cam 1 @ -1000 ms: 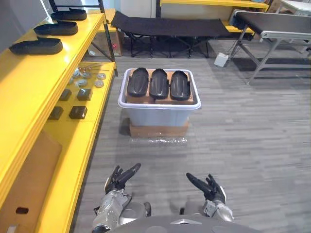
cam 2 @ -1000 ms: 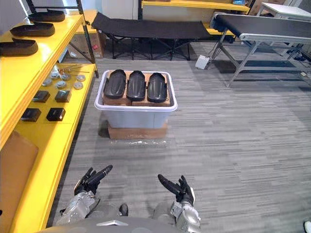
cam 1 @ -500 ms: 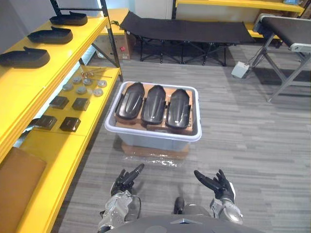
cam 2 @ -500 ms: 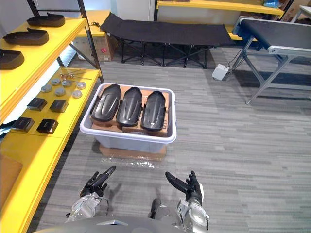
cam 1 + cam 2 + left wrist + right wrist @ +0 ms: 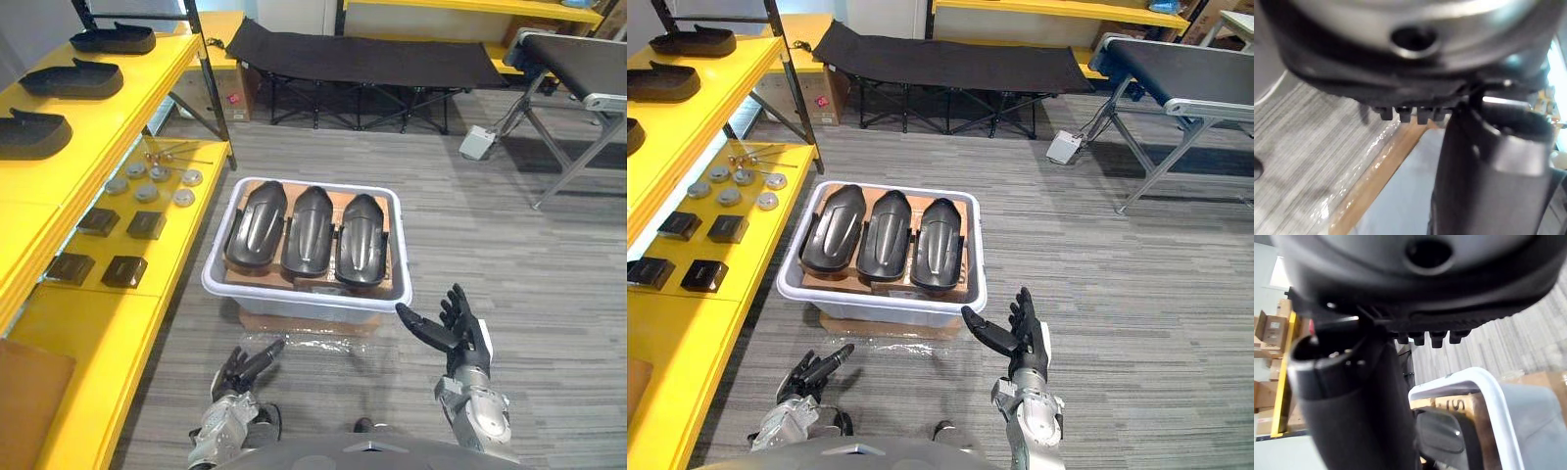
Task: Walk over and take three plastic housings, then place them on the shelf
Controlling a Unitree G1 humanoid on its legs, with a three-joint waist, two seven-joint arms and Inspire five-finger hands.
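- Grey plank-patterned flooring [image 5: 519,264] is stretching across a workshop, with a black folding cot [image 5: 362,61] standing at the far side and a long yellow two-tier shelf [image 5: 98,132] running along the robot's left.
- Three dark, glossy, elongated plastic housings [image 5: 310,231] are lying side by side on a brown cardboard sheet [image 5: 318,285] inside a pale grey plastic tub [image 5: 304,297]. The tub is sitting on a flat cardboard base [image 5: 284,321] directly ahead of the robot, and nothing is touching the housings.
- Similar dark moulded shells [image 5: 73,78] are resting on the shelf's upper tier, while small round metal discs [image 5: 147,186] and black square blocks [image 5: 122,269] are lying on the lower tier.
- The left hand [image 5: 240,367] is hanging low in front of the tub's near left side, its fingers loosely extended and holding nothing.
- The right hand [image 5: 460,328] is hovering higher, just beside the tub's near right corner, with its fingers spread and empty.
- The walk-up appears to be nearly done and the reach for the first housing is only starting; no housing has been taken yet.
- The next move is probably calling for the right hand to go over the rim and down onto one housing. The three are packed close together, so the fingers would likely need an outer edge or an end to curl under, and the housing nearest the right hand looks the easiest to start with.
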